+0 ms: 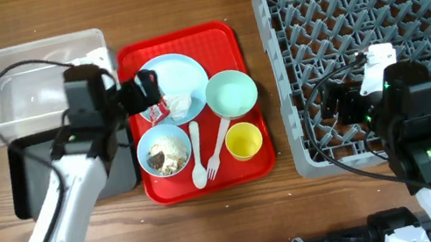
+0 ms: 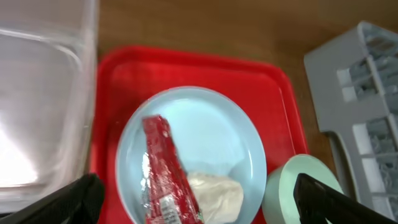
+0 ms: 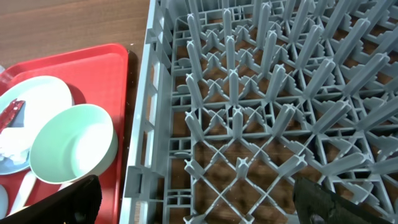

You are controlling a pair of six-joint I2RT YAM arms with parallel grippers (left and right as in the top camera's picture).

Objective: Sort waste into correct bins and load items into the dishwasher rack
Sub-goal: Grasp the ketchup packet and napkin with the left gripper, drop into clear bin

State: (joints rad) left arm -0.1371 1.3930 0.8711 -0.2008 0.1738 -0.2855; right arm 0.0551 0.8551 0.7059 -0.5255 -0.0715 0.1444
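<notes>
A red wrapper [image 1: 156, 109] and a white tissue [image 1: 180, 105] lie on the pale blue plate [image 1: 181, 78]. My left gripper [image 1: 143, 89] is open just above them; in the left wrist view the wrapper [image 2: 165, 174] and tissue [image 2: 214, 196] lie on the plate [image 2: 211, 130] between the spread fingers [image 2: 199, 205]. A small bowl [image 1: 165, 149] holds brownish food scraps. The mint bowl [image 1: 231, 93], yellow cup [image 1: 243, 140], white spoon [image 1: 198, 155] and fork [image 1: 218, 147] sit nearby. My right gripper [image 1: 337, 104] is open and empty over the grey dishwasher rack [image 1: 379, 39], as the right wrist view [image 3: 199, 208] shows.
All dishes sit on a flat red tray [image 1: 208, 180]. The clear tub [image 1: 29, 74] stands at the back left with the black tray [image 1: 37, 170] in front of it. The rack's wall [image 3: 140, 155] stands close beside the red tray's right edge.
</notes>
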